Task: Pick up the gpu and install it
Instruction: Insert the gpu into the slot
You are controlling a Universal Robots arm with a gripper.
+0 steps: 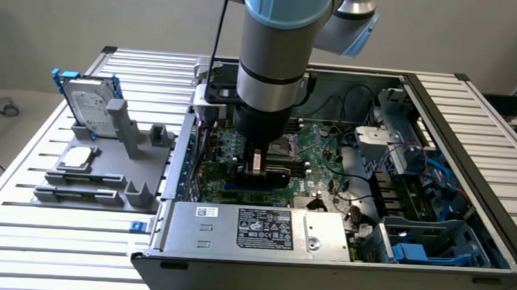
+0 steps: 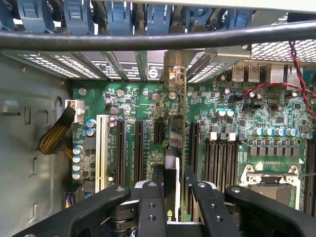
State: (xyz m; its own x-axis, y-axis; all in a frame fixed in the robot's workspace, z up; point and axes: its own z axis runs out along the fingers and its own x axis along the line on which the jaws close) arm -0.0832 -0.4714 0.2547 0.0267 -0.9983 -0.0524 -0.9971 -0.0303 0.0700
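The gpu (image 2: 175, 138) stands on edge between my fingers, its silver end bracket (image 2: 175, 66) up against the rear slot openings of the case. My gripper (image 2: 174, 173) is shut on it, one finger on each face. It sits low over the green motherboard (image 2: 237, 98), in line with the black expansion slots (image 2: 139, 148); whether it is seated in one I cannot tell. In the exterior view my gripper (image 1: 267, 166) reaches straight down into the open computer case (image 1: 465, 146), with the card's black cover (image 1: 270, 179) showing just below the fingers.
A silver power supply (image 1: 255, 229) fills the case's near side and drive cages (image 1: 435, 248) stand at the exterior view's right. On the slatted table a grey fixture (image 1: 103, 172) holds a hard drive in a blue frame (image 1: 92, 104). A black cable (image 2: 148, 39) and red wires (image 2: 296, 94) run close by.
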